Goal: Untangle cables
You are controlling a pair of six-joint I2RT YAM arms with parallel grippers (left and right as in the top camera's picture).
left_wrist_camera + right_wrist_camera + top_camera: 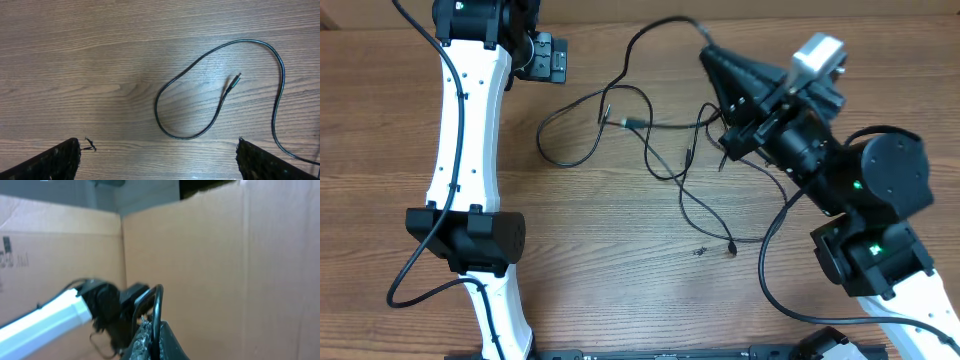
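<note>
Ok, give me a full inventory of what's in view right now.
cables: several, exact count unclear, black, tangled mid-table
table: one, brown wood, under everything
cardboard wall: one, tan, background of right wrist view
left arm: one, white and black, left side
right arm: one, white and black, right side
left gripper: one, black, open, empty, left of tangle
right gripper: one, black, shut on a strand of the cables, right of tangle
</note>
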